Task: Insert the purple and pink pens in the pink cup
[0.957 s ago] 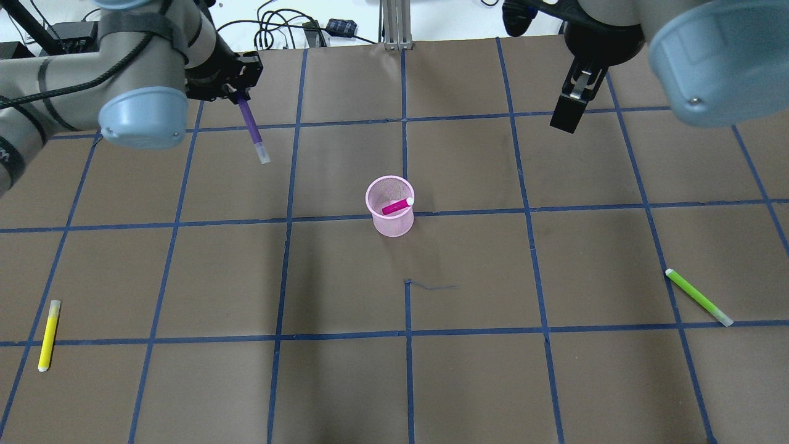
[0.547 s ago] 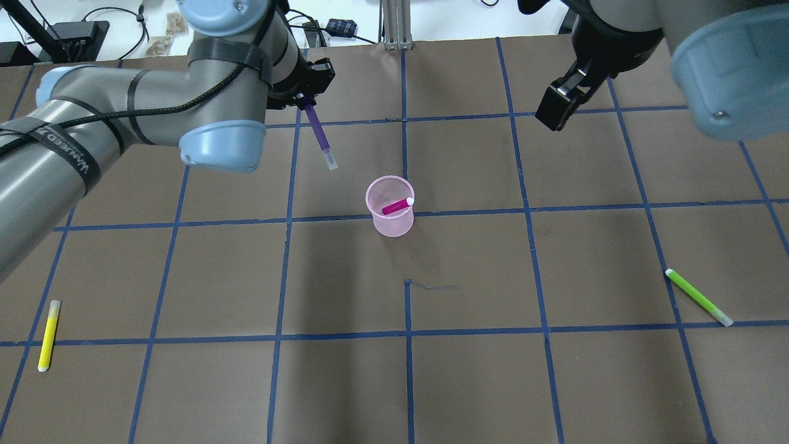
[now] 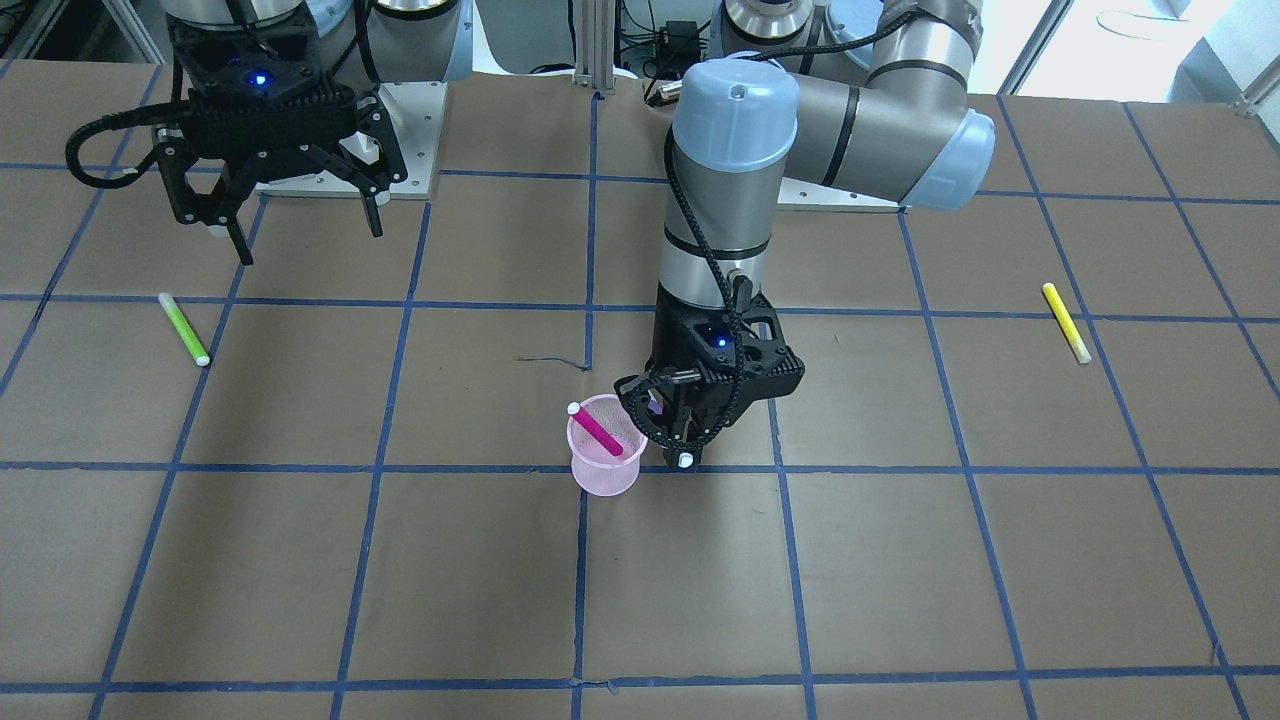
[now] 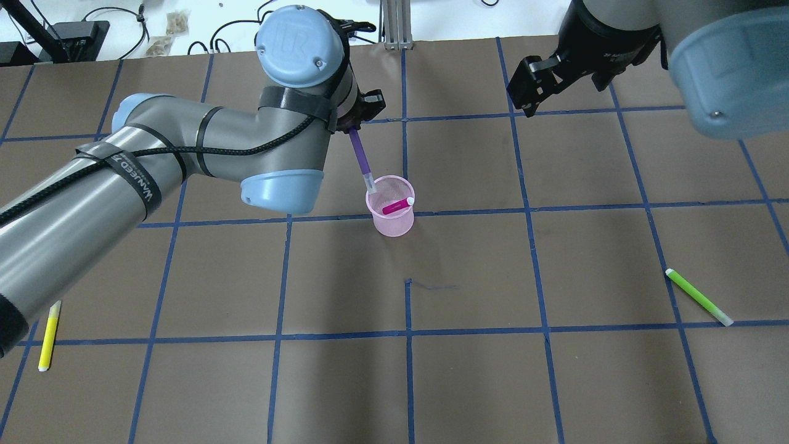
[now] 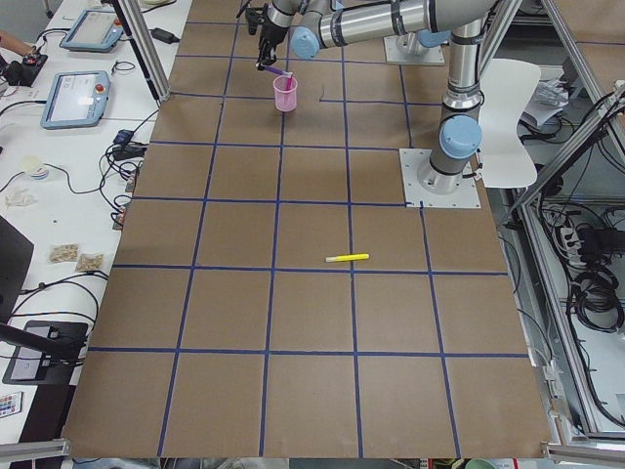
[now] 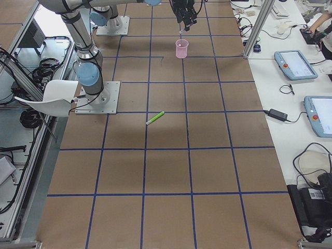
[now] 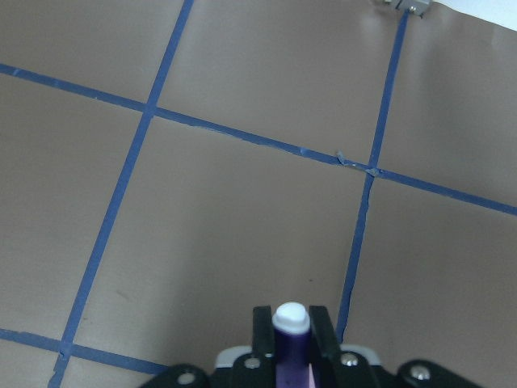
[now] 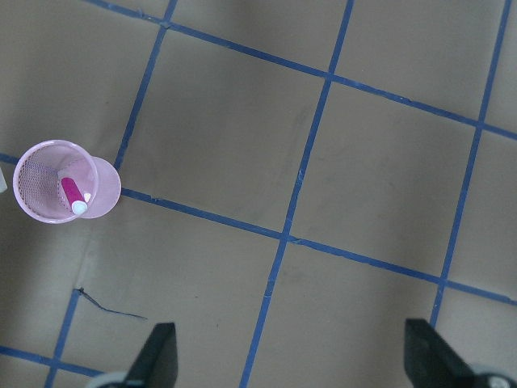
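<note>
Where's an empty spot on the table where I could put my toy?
The wide stretch between the yellow pen and the green pen is bare, and so are the squares between the pink cup and the green pen. It's crowded at the cup, where the left gripper holds the purple pen right by it.

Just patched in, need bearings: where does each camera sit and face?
Front-facing: across the table, facing the robot; its arms, left gripper by pink cup.
Overhead: behind the robot, looking forward-down; left arm with purple pen.
Exterior left: robot's left table end, looking along it; left arm nearest.
Exterior right: opposite end; right arm nearest.
Left wrist: down at table; fingers gripping pen.
Right wrist: down at cup; right gripper open.
Shared: front-facing, overhead, right wrist all show pink pen in cup.
</note>
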Robot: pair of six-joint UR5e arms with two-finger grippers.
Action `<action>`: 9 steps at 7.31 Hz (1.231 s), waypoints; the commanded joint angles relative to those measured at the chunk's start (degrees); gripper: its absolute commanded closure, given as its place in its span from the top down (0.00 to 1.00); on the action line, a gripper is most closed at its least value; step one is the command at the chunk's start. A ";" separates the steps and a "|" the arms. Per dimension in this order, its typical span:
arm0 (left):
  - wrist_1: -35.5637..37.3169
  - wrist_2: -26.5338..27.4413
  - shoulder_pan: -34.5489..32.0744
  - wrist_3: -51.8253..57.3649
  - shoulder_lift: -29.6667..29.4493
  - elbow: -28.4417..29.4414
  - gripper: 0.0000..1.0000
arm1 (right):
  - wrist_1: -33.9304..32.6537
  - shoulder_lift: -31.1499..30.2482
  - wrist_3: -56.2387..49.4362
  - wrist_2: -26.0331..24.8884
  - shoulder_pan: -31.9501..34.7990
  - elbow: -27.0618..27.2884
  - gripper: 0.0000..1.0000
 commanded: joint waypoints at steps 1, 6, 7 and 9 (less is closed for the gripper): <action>5.46 1.12 -1.78 -1.75 -0.78 -2.85 0.00 | 0.79 -0.29 10.74 0.17 -0.12 -0.02 1.00; 13.89 4.72 -3.80 -3.69 -2.63 -5.94 0.00 | 0.80 -0.20 11.51 2.72 -0.30 -0.02 1.00; 13.91 4.81 -3.80 -3.69 -2.81 -6.03 0.00 | 0.97 -0.20 11.33 2.81 -0.30 -0.02 1.00; 13.91 4.64 -3.89 -3.34 -3.68 -7.69 0.00 | 0.89 -0.11 11.24 2.81 -0.30 0.06 1.00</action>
